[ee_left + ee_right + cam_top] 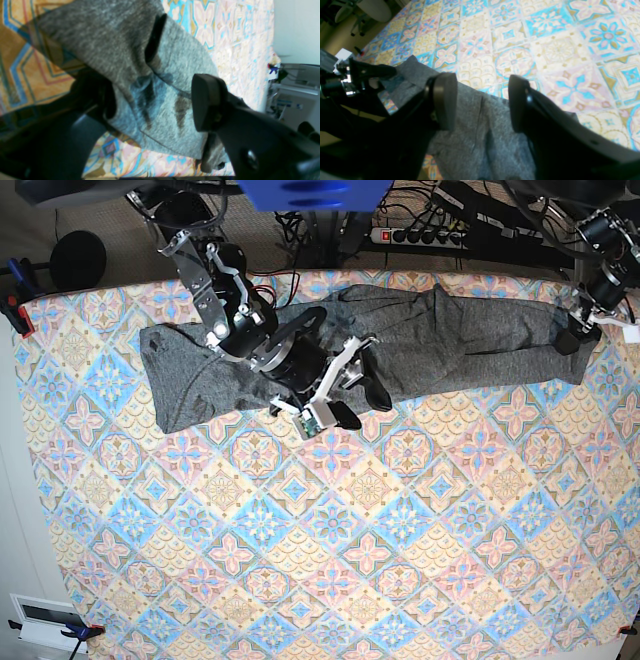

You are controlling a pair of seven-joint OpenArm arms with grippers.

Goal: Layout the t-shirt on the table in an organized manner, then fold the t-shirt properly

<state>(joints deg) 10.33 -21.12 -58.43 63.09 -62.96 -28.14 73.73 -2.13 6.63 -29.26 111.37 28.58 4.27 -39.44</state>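
Base view, left to right: t-shirt (400, 345), dark grey, stretched across the far part of the patterned table (300, 560). Right gripper (352, 385), jaws apart, over the shirt's middle near edge. Left gripper (578, 330), jaws apart, at the shirt's far-right end.

The right gripper (352, 388) and its arm cover the middle of the t-shirt (450, 340) in the base view. In the left wrist view the left gripper (155, 105) hides the cloth beneath its near finger, which is dark and blurred. In the right wrist view the lower edge cuts the shirt off, and the room beyond the table (545, 37) is blurred.
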